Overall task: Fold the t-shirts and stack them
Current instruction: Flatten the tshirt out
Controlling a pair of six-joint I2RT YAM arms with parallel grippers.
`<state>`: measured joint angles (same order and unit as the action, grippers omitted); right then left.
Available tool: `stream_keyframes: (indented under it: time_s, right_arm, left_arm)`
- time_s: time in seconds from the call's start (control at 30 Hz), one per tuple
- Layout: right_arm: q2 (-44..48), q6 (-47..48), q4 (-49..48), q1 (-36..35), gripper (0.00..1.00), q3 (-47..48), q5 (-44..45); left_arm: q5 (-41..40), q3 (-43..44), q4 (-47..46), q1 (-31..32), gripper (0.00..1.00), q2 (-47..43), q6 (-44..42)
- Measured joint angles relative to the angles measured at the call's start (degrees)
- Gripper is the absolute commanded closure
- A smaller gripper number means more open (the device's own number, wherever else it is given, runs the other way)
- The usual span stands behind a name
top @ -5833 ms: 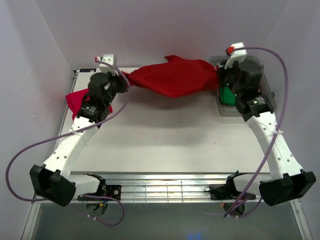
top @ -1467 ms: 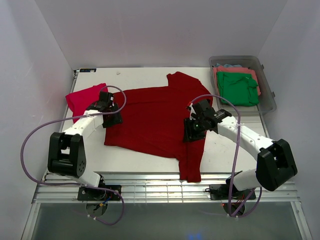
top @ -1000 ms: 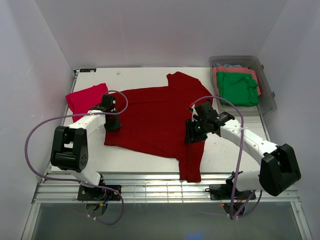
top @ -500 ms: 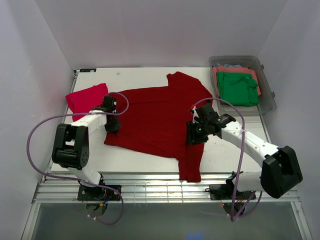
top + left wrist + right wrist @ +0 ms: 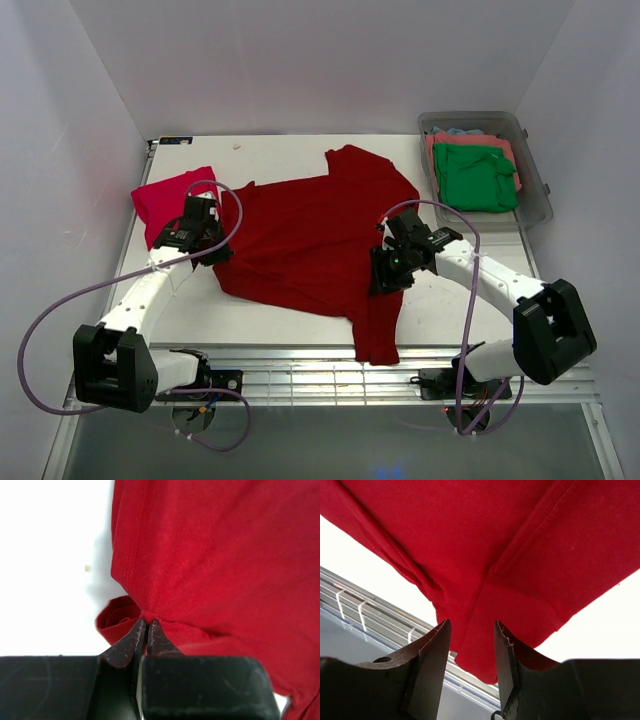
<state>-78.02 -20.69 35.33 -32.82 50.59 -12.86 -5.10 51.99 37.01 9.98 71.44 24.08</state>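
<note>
On the left, our left end effector [image 5: 145, 626] has pinched the edge of the dark red t-shirt [image 5: 310, 235] and tugged it (it lay flat before). The shirt is spread across the worktop [image 5: 290, 155]. Our right end effector [image 5: 471, 626] hangs open over its right side, so we think folding can begin.

dark red t-shirt [image 5: 310, 235] | pinkish-red t-shirt [image 5: 165, 195] | green t-shirt [image 5: 475, 177] | coral t-shirt [image 5: 468, 141]

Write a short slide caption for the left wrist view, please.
Left gripper shut on a pinched fold of the dark red t-shirt, white table beside it.
</note>
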Motion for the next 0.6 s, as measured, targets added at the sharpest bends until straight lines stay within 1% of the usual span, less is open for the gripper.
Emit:
stream_keyframes:
  time_s: [0.2,0.37,0.43,0.53,0.57,0.6]
  right_arm:
    - [-2.62,0.20,-0.37,-0.31,0.54,1.55,-0.76]
    - [-3.87,0.35,-1.57,-0.33,0.54,2.89,-1.29]
    - [-5.09,0.31,-2.62,-0.33,0.55,3.52,-1.77]
    - [-7.89,0.20,-5.03,-0.33,0.63,5.44,-2.93]
    - [-8.98,0.04,-6.16,-0.33,0.75,6.43,-3.67]
    - [-10.64,0.02,-7.82,-0.31,0.83,7.91,-4.98]
  left_arm:
    - [1.22,-0.63,5.53,1.07,0.86,-3.56,2.03]
    - [2.12,-0.50,8.96,1.40,0.78,-2.51,2.36]
    - [2.43,-0.50,9.70,1.40,0.76,-2.03,2.36]
    - [2.71,-0.50,10.51,1.40,0.76,-1.62,2.38]
    - [2.82,-0.50,10.82,1.40,0.76,-1.49,2.38]
    - [2.93,-0.50,11.06,1.40,0.76,-1.36,2.36]
